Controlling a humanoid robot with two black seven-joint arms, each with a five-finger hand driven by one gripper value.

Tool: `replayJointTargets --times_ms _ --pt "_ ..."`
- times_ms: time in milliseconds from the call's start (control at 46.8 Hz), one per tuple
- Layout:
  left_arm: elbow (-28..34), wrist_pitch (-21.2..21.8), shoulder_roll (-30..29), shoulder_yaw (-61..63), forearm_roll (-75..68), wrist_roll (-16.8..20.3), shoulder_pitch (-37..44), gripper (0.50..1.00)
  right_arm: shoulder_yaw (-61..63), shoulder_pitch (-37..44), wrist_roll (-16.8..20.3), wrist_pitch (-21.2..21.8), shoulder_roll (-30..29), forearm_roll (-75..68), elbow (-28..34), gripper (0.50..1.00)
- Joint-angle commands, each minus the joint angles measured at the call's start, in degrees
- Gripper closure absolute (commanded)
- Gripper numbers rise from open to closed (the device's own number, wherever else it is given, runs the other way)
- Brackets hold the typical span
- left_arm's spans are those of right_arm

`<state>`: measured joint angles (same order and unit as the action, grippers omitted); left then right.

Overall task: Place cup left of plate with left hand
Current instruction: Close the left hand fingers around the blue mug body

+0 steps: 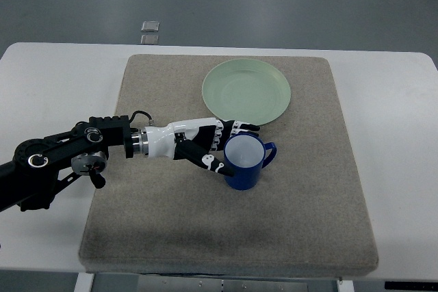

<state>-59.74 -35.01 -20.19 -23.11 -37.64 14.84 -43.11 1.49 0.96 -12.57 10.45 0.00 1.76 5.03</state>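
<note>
Top view: the left hand (217,143), its arm entering from the left edge, has its fingers (241,128) curled around the upright blue cup (243,162) at frame centre, handle pointing right. The cup stands on the grey mat (171,223) just below the green plate (246,91), upper centre, on the same mat

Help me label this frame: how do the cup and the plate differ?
The cup is dark blue, the plate pale green. The cup is tall with a handle, the plate flat. The left hand grips the cup; the plate lies untouched. Both sit on the grey mat.
</note>
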Motion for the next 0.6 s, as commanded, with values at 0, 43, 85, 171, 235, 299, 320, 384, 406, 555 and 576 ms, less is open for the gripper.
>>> replayJointTargets --times_ms 0,43,85,171,235,299,320,384,406,555,576 --pt "0.32 0.01 0.85 -0.09 -0.06 0.10 0.22 0.506 0.00 0.00 0.00 0.01 0.00 0.00 -0.02 0.568" --pt "0.41 0.01 1.03 -0.09 -0.15 0.10 0.30 0.506 0.00 0.00 0.00 0.01 0.00 0.00 -0.02 0.568" --pt "0.59 0.01 1.03 -0.09 -0.15 0.10 0.30 0.506 0.00 -0.08 0.00 0.01 0.00 0.00 -0.02 0.568" --pt "0.59 0.01 1.12 -0.09 -0.24 0.10 0.30 0.506 0.00 0.00 0.00 0.01 0.00 0.00 -0.02 0.568" --pt "0.68 0.01 1.12 -0.09 -0.76 0.10 0.30 0.506 0.00 -0.08 0.00 0.01 0.00 0.00 -0.02 0.568" --pt "0.68 0.01 1.55 -0.09 -1.47 0.19 0.65 0.508 0.00 0.00 0.00 0.01 0.00 0.00 0.07 0.568" --pt "0.76 0.01 1.64 -0.09 -1.47 0.19 0.66 0.508 0.00 0.00 0.00 0.01 0.00 0.00 -0.02 0.568" --pt "0.76 0.01 1.64 -0.09 -1.47 0.19 0.66 0.510 0.00 0.00 0.00 0.01 0.00 0.00 -0.02 0.568" --pt "0.76 0.01 1.64 -0.09 -1.47 0.19 0.66 0.510 0.00 0.00 0.00 0.01 0.00 0.00 -0.02 0.568" --pt "0.76 0.01 1.64 -0.18 -1.47 0.19 0.66 0.516 0.00 0.00 0.00 0.01 0.00 0.00 -0.02 0.568" --pt "0.76 0.01 1.64 -0.18 -1.47 0.19 0.66 0.516 0.00 0.00 0.00 0.01 0.00 0.00 -0.02 0.568"
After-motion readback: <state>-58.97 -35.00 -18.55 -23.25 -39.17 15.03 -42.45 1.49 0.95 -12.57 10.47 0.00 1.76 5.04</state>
